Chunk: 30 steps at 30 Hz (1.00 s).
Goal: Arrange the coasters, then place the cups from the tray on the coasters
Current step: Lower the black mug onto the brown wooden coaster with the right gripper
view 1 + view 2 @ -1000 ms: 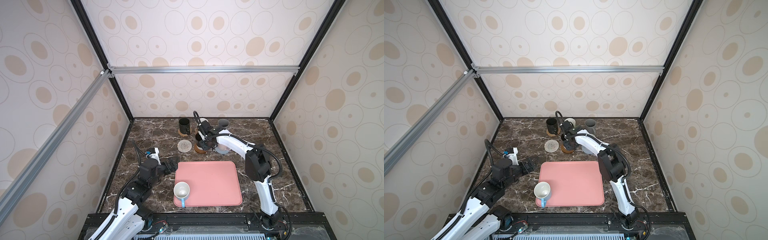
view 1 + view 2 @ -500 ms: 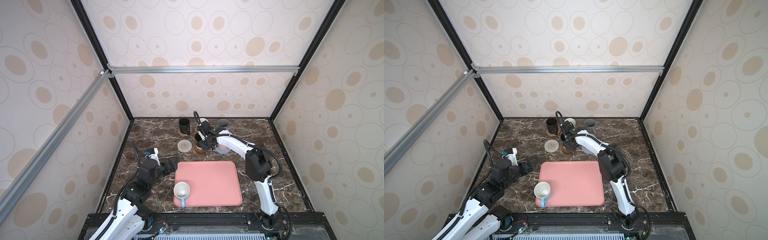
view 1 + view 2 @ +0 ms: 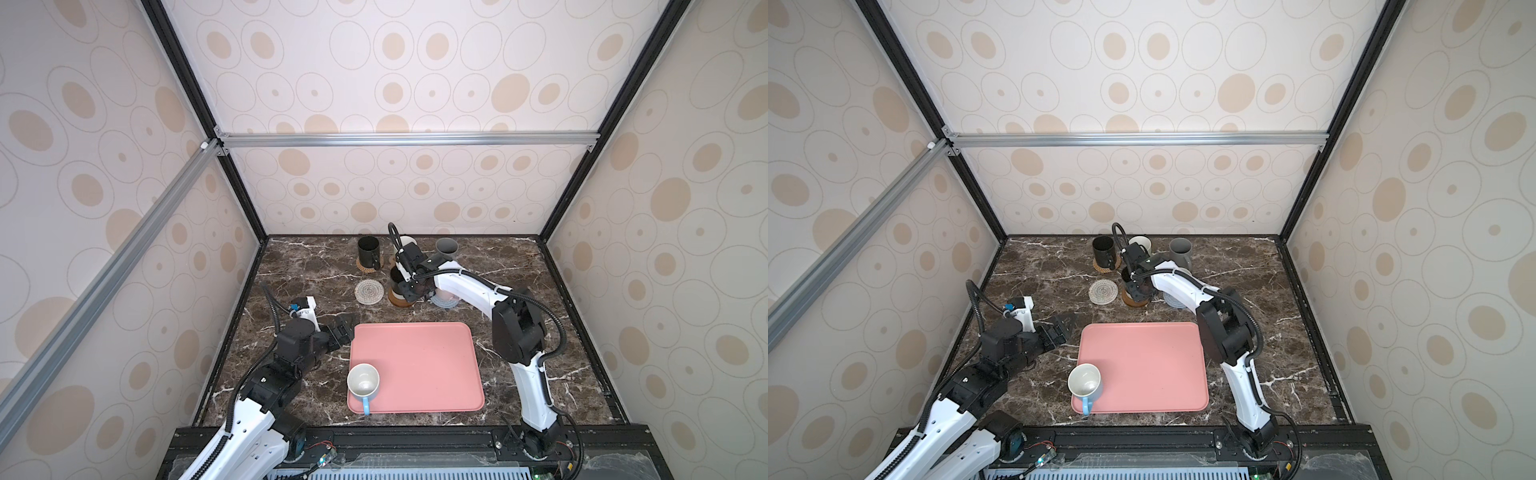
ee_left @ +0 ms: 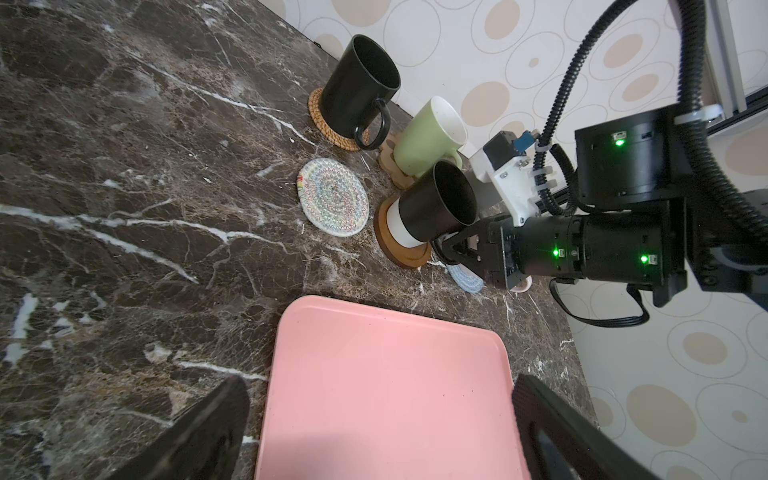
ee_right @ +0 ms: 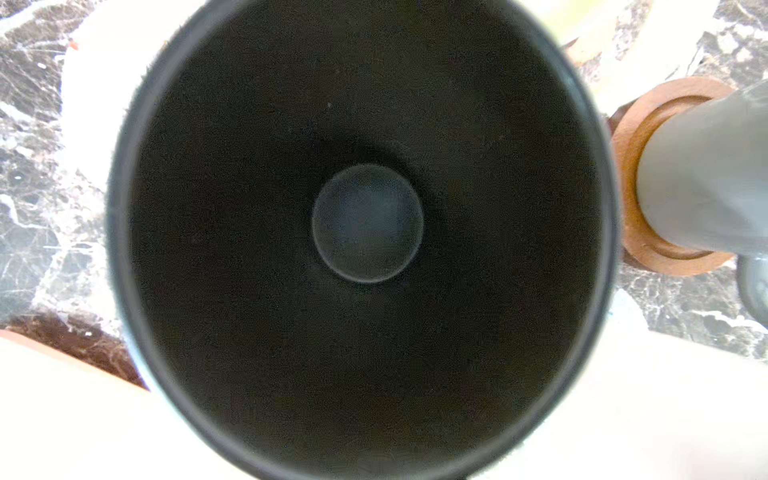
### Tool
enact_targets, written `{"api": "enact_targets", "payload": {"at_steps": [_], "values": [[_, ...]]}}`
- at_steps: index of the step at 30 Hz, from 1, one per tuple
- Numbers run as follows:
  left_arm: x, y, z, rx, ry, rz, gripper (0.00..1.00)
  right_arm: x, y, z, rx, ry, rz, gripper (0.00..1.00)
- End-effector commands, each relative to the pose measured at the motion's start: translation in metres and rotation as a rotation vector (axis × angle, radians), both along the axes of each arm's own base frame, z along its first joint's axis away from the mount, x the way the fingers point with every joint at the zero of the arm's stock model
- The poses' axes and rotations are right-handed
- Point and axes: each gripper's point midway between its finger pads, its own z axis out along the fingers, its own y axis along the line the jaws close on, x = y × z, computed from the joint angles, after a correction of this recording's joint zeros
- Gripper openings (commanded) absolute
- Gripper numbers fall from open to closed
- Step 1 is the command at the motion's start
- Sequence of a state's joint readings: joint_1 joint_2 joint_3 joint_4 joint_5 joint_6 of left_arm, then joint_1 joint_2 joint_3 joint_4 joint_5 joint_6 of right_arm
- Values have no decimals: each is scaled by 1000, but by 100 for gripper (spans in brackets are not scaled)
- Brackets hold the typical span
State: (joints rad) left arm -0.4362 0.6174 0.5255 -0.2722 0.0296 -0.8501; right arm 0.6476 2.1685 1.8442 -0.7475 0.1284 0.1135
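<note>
My right gripper [image 3: 409, 291] is shut on a black cup [image 4: 436, 203] with a white base, which stands on a brown wooden coaster [image 4: 405, 255]; the right wrist view looks straight down into it. Beside it lies a bare beige woven coaster [image 3: 368, 291]. A white cup with a light blue handle [image 3: 363, 382] stands alone on the front left corner of the pink tray [image 3: 415, 353]. My left gripper [image 4: 380, 432] hangs open over the tray's back left corner, holding nothing.
Along the back wall stand a black cup [image 3: 368, 251] on a rattan coaster [image 4: 320, 120], a light green cup [image 4: 424, 139] and a grey cup [image 3: 446, 247] on a wooden coaster [image 5: 627, 166]. My right arm half hides a pink cup [image 4: 521, 286] on a grey-blue coaster [image 3: 444, 303].
</note>
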Motion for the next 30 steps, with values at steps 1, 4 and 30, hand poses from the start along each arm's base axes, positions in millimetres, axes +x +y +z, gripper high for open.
{"api": "enact_targets", "payload": {"at_steps": [1, 4, 30], "values": [[0, 6, 2, -9, -3, 35, 100, -7, -8, 8, -9, 7, 3, 12], [0, 6, 3, -9, -3, 35, 100, -8, -9, 9, -9, 6, 2, 12], [-1, 7, 4, -7, -2, 35, 100, -10, -11, 7, -18, 11, 4, 14]]}}
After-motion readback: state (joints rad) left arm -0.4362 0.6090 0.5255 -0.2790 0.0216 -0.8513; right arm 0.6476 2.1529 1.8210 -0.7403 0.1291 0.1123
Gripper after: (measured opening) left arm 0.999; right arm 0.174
